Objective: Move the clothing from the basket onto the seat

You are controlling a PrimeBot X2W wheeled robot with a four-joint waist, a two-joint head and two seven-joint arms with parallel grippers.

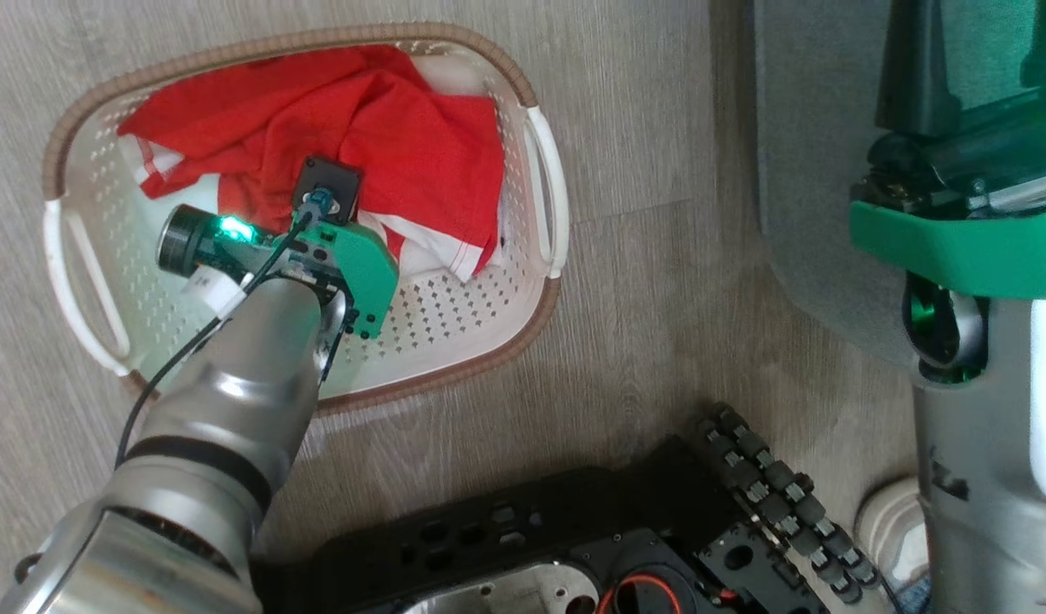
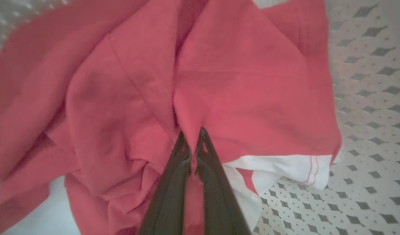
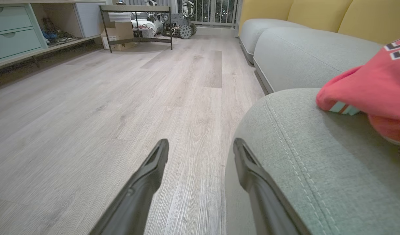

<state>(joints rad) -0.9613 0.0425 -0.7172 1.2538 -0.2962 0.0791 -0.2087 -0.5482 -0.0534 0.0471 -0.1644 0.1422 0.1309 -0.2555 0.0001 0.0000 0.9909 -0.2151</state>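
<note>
My left gripper is pinched on the red jersey, still down in the basket.
Other jersey already on sofa seat; right gripper spread, empty. This one left to move.

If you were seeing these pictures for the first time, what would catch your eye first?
The crumpled red jersey in the cream basket stands out first, with the left gripper shut on a fold of it. Next comes another jersey lying on the grey-green seat, near the open right gripper.
</note>
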